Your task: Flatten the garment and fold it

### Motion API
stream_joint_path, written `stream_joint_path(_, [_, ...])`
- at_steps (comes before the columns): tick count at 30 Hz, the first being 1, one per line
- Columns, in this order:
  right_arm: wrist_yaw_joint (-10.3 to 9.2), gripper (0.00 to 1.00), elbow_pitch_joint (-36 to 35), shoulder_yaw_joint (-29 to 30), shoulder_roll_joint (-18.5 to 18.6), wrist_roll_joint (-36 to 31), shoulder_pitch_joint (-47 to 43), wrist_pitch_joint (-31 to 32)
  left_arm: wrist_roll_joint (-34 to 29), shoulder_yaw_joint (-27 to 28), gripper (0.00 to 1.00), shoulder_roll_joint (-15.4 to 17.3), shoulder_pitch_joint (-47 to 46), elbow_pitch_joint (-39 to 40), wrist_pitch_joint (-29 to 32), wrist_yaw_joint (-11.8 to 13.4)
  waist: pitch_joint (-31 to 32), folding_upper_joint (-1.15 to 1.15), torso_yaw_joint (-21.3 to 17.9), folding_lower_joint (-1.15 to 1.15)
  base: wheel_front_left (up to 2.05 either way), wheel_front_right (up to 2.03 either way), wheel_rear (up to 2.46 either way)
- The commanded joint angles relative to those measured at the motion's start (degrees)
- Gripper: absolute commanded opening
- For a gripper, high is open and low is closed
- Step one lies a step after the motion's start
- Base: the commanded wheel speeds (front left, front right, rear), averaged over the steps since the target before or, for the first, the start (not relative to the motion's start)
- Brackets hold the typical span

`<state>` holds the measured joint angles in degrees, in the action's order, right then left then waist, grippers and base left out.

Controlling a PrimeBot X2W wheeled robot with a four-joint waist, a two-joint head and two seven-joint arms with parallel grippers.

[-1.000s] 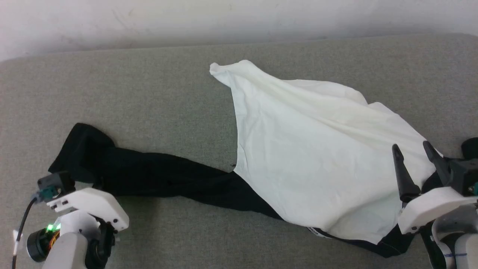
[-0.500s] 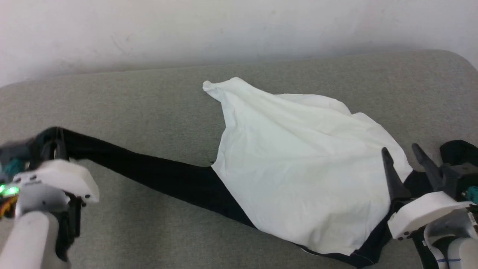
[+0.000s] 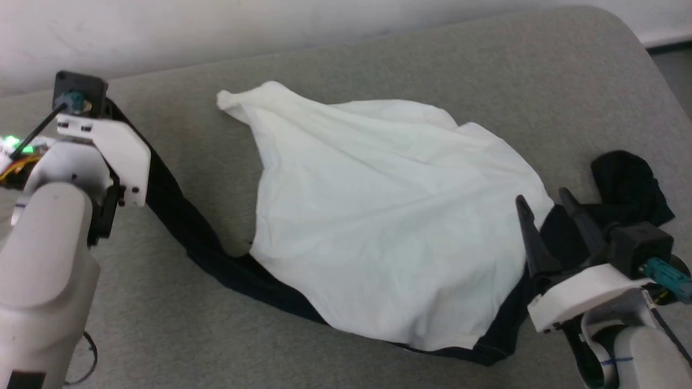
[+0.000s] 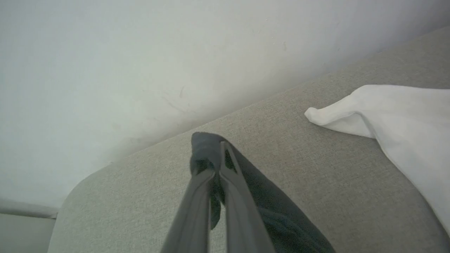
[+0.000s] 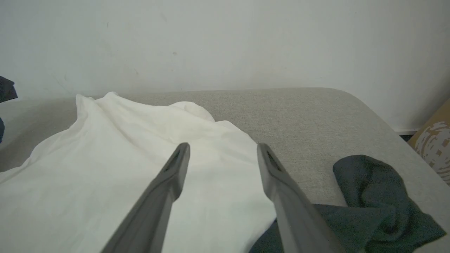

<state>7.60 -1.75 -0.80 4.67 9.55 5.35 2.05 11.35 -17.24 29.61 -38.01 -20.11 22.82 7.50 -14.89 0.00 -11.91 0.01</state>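
1. While the left gripper [image 4: 216, 156] is pressed together on the cuff end of the left sleeve [image 3: 184, 227], I log the step as flattening: that sleeve is being drawn out from the body toward the far left of the grey cushion [image 3: 378, 70], near the wall [image 3: 162, 27].
2. The garment [image 3: 378, 216] lies on the cushion. Its white body is spread but rumpled, with one far corner peaked. The left sleeve runs in a slack curve from the shoulder up to the gripper.
3. The right gripper [image 3: 542, 194] is spread and holds nothing. It hovers at the near right edge of the white body, just beside the right sleeve [image 3: 627, 183], which sits bunched in a black heap.
4. Next move, my judgement: lay the left sleeve straight and let it go, then close the right gripper on the bunched sleeve's end and draw it out to the right. Folding has not begun.
5. Caution: pulling too hard may drag the body askew.
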Motion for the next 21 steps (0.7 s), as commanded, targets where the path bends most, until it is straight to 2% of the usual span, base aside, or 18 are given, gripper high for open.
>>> stream_joint_path(1, [-0.11,1.0,0.61,-0.48,-0.49,0.4,1.24,-0.73,-0.83,-0.59,0.0,-0.48,-2.16,-2.31,-1.19,-0.54,-4.02,0.0,-4.11,-0.01,0.0,0.0,0.0])
stream_joint_path(3, [-0.11,1.0,1.43,-0.87,-0.77,0.49,1.73,-1.32,-1.21,-1.75,0.0,-1.44,-4.49,-6.01,-3.21,-1.78,-4.61,0.0,-4.54,-0.01,0.0,0.0,0.0])
stream_joint_path(4, [-0.11,1.0,1.84,-0.92,-0.89,0.51,1.91,-1.59,-1.2,-2.52,0.09,-2.08,-5.34,-7.92,-4.3,-2.83,-4.78,0.0,-4.58,-0.01,0.0,0.0,0.0])
stream_joint_path(5, [-0.11,1.0,2.27,-1.02,-1.0,0.51,2.08,-1.76,-0.95,-3.24,0.9,-2.7,-5.93,-10.1,-4.91,-4.1,-4.89,0.0,-4.58,-0.01,0.0,0.0,0.0])
stream_joint_path(6, [-0.11,1.0,2.69,-1.15,-1.09,0.48,2.24,-1.9,-0.66,-3.79,1.0,-3.29,-6.38,-12.25,-5.24,-5.11,-4.91,0.0,-4.55,-0.01,0.0,0.0,0.0])
stream_joint_path(9, [-0.11,1.0,3.68,-1.54,-1.28,0.41,2.59,-2.17,0.25,-4.17,1.0,-4.81,-7.67,-16.47,-8.8,-6.64,-4.49,0.0,-3.87,-0.01,0.0,0.0,0.0])
stream_joint_path(14, [-0.11,1.0,4.11,-1.28,-1.2,0.02,2.54,-2.15,1.42,-3.19,1.0,-6.18,-8.99,-19.99,-18.41,-6.83,-2.24,0.0,-0.95,-0.01,0.0,0.0,0.0])
stream_joint_path(21, [-0.11,1.0,3.59,0.04,1.23,0.71,0.52,0.6,3.61,-1.26,1.0,-7.41,-5.11,-17.2,-32.47,-6.3,3.24,0.0,5.31,-0.01,0.0,0.0,0.0])
